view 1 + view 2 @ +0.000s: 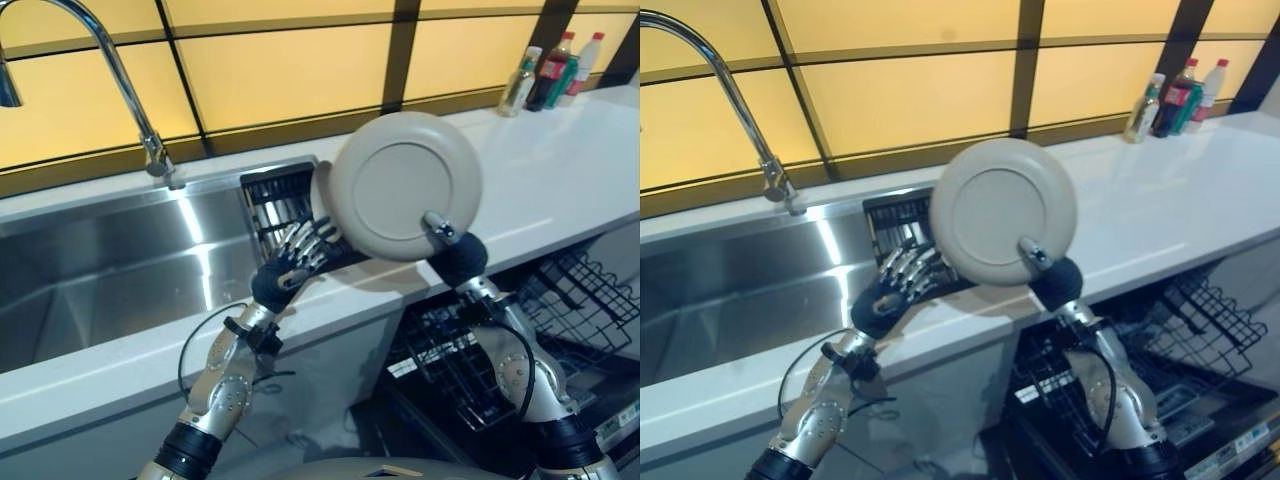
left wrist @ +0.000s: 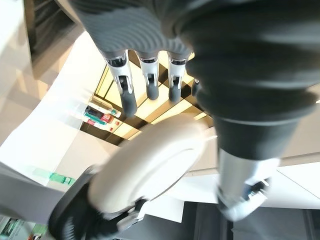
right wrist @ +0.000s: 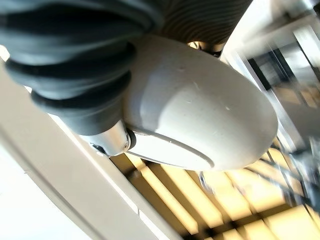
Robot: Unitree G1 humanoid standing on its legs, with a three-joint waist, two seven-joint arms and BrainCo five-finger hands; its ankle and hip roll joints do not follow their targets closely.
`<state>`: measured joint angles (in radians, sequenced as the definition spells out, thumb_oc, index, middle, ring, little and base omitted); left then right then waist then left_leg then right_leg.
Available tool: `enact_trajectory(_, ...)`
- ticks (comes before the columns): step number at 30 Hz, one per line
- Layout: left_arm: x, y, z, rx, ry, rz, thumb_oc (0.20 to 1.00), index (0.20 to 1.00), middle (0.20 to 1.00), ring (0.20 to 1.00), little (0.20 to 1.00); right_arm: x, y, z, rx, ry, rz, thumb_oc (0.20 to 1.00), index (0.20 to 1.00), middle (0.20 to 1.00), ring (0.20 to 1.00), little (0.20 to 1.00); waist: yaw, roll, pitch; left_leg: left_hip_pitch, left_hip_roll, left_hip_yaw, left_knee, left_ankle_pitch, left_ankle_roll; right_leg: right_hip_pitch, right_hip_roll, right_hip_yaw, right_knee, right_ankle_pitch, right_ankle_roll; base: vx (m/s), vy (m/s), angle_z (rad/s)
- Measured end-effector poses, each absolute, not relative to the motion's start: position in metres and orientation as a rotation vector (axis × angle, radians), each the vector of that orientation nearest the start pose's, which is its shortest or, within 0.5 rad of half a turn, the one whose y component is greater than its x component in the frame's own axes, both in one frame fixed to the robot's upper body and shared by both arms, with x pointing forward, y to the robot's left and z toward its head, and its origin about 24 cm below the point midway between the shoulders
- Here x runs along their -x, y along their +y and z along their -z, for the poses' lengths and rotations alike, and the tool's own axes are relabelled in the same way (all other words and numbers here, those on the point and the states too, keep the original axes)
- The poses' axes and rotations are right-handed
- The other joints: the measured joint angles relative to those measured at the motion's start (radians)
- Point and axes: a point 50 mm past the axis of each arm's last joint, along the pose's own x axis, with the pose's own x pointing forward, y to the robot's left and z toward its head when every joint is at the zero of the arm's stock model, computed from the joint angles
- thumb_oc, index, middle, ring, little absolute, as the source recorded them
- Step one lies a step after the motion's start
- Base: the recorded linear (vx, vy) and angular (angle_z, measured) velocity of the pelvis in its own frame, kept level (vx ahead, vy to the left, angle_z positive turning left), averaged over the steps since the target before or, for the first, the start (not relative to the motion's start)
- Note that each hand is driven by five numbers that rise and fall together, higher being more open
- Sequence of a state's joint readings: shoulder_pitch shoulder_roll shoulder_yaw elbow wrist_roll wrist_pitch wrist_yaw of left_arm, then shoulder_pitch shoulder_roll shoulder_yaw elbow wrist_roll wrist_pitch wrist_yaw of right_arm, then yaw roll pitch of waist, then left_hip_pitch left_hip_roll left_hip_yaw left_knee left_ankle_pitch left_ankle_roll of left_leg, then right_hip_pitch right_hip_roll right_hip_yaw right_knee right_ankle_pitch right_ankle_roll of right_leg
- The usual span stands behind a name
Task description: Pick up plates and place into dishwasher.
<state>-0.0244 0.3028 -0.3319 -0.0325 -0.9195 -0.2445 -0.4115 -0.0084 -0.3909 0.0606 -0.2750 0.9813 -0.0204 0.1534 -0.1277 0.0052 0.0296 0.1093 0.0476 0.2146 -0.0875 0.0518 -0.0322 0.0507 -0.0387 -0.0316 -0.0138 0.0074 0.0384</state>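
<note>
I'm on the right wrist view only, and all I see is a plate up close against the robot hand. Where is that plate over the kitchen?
Observer: The plate is upright in the right robot hand, above the front edge of the white counter.
Operator: Is the other one helping?
Observer: The left robot hand is open, fingers straight, by the plate's lower left rim. I cannot tell if they touch.
Operator: And the dishwasher?
Observer: Its wire rack is pulled out below the counter, under the right arm.
</note>
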Motion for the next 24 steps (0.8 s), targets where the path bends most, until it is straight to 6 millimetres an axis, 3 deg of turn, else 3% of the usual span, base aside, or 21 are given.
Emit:
enact_trajectory(7,-0.233,0.105,-0.090,0.716,-0.242,0.752,1.000,1.000,1.000,1.000,1.000,-0.238,-0.203,-0.112,-0.544,-0.319,-0.132,0.200,0.200,0.200,0.200,0.200,-0.060,0.011,-0.006,0.001,-0.002,0.034,-0.005,-0.003,0.003,-0.015,0.000,0.034,-0.001,0.011,0.009,-0.04,0.015,-0.15)
enact_trajectory(18,-0.205,0.055,-0.077,0.898,-0.085,1.037,1.000,1.000,1.000,1.000,1.000,-0.230,-0.243,-0.093,-0.526,-0.349,0.181,0.200,0.200,0.200,0.200,0.200,-0.135,0.034,0.010,0.003,-0.006,0.093,-0.006,-0.016,0.014,-0.040,-0.001,0.093,0.003,0.027,0.024,-0.02,0.020,-0.16)
enact_trajectory(24,-0.192,0.034,-0.067,0.935,0.007,1.161,1.000,1.000,1.000,1.000,1.000,-0.229,-0.251,-0.084,-0.427,-0.326,0.275,0.200,0.200,0.200,0.200,0.200,-0.160,0.043,0.017,0.005,-0.007,0.119,-0.006,-0.017,0.013,-0.053,0.000,0.114,0.010,0.029,0.026,0.01,-0.011,-0.11)
